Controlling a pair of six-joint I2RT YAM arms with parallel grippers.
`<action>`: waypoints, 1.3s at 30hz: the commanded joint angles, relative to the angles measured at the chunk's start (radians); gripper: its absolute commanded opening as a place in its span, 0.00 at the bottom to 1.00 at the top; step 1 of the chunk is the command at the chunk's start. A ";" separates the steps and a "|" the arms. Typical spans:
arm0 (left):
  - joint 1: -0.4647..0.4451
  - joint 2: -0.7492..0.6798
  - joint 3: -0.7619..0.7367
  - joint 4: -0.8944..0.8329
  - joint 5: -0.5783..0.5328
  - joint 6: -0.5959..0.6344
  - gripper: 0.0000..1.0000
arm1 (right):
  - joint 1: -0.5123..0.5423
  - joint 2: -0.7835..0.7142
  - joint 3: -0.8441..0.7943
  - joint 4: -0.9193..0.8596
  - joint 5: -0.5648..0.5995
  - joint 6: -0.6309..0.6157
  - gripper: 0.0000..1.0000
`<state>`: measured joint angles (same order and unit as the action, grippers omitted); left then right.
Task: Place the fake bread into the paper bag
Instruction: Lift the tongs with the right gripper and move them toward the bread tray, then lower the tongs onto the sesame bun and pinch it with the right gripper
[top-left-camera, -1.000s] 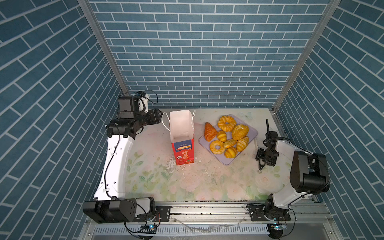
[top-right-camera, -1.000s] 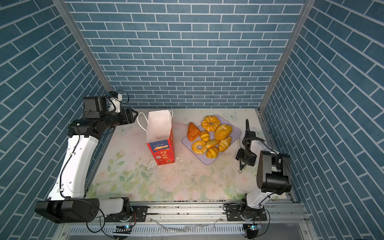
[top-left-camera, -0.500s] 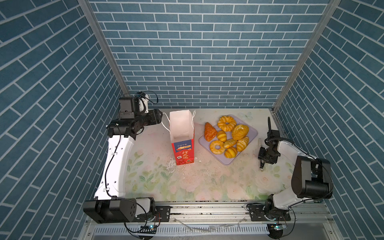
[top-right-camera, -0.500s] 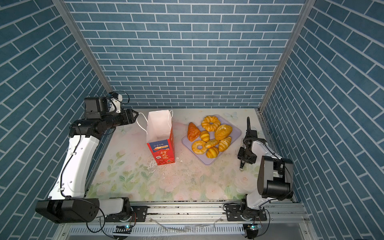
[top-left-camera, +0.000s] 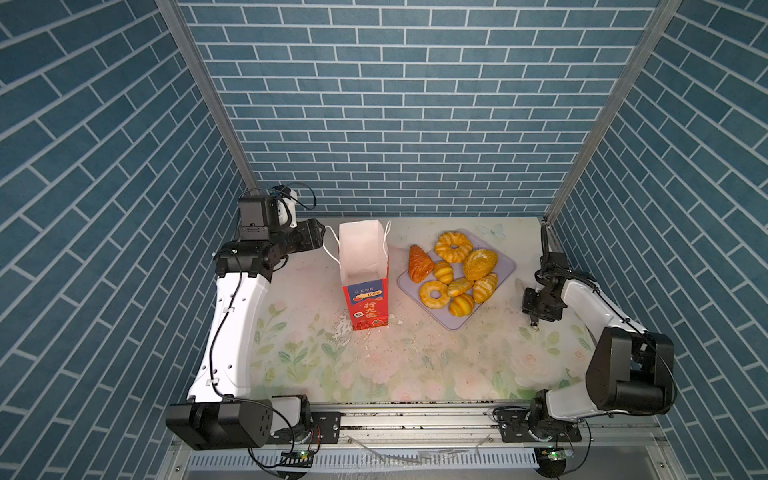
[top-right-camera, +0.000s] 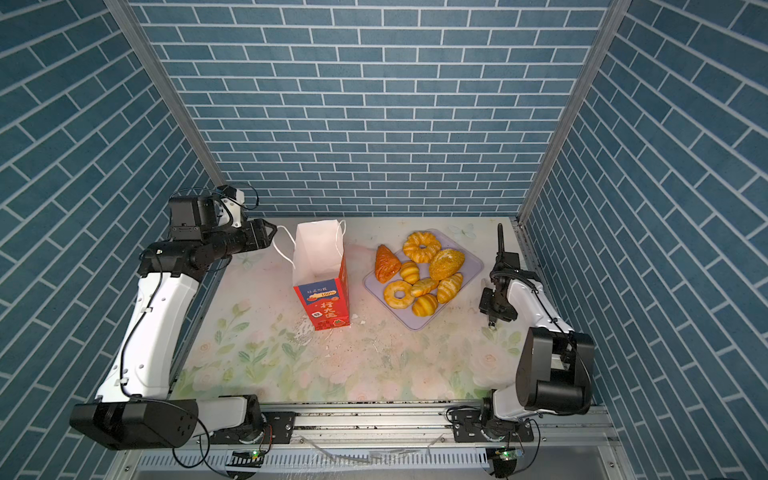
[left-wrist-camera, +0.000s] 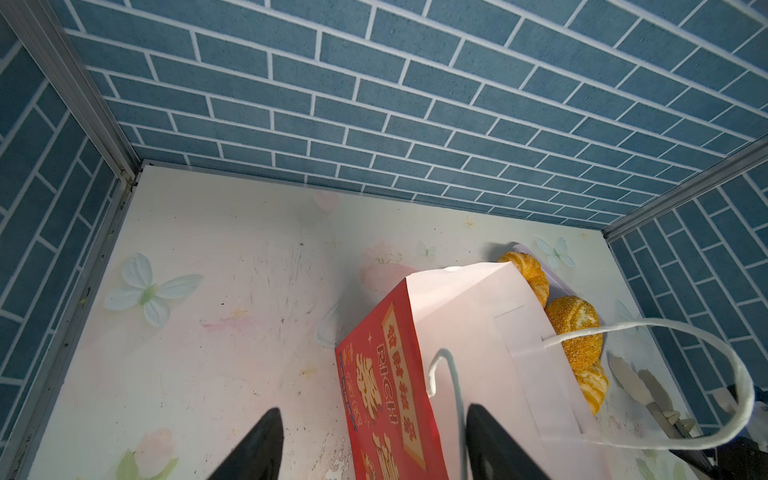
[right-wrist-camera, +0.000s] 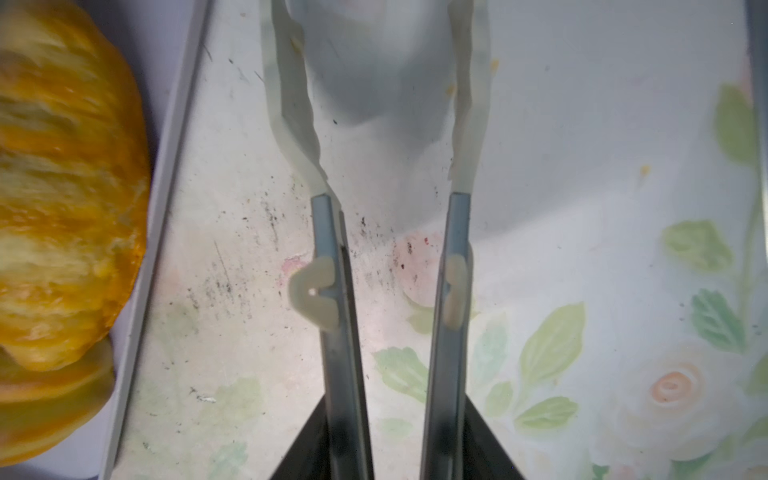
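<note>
The paper bag (top-left-camera: 365, 299) (top-right-camera: 324, 299) stands upright and open at the middle of the table, red with a white lining. The fake bread (top-left-camera: 453, 270) (top-right-camera: 419, 270) lies in a cluster on a lilac tray (top-left-camera: 457, 323) to its right. My left gripper (top-left-camera: 321, 235) (left-wrist-camera: 376, 444) is open beside the bag's top, with the white cord handle (left-wrist-camera: 453, 386) near one finger. My right gripper (top-left-camera: 531, 298) (right-wrist-camera: 388, 436) is shut on metal tongs (right-wrist-camera: 328, 249) just right of the tray. The tongs' pale tips are spread with nothing between them.
Blue brick walls close in three sides. A ridged roll (right-wrist-camera: 62, 208) sits at the tray's edge (right-wrist-camera: 166, 166), close to the tongs. The flowered tabletop (top-left-camera: 415, 365) in front of the bag and tray is bare apart from crumbs and scuffs.
My right gripper has closed in on the tongs' handles and lifted them slightly. The left arm and the bag have not moved.
</note>
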<state>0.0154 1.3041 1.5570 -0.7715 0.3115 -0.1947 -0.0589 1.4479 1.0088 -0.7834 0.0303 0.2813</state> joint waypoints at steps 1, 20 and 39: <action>0.006 -0.006 0.006 0.015 0.004 -0.002 0.71 | 0.004 -0.067 0.043 -0.057 0.050 -0.049 0.43; 0.006 -0.011 0.008 0.029 0.014 -0.030 0.71 | 0.024 -0.154 0.073 -0.065 0.108 -0.119 0.43; 0.006 -0.066 -0.035 0.071 0.008 -0.035 0.71 | 0.156 -0.228 0.344 -0.248 0.031 -0.172 0.43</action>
<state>0.0154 1.2655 1.5444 -0.7296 0.3157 -0.2291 0.0601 1.2083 1.3014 -0.9905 0.0769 0.1482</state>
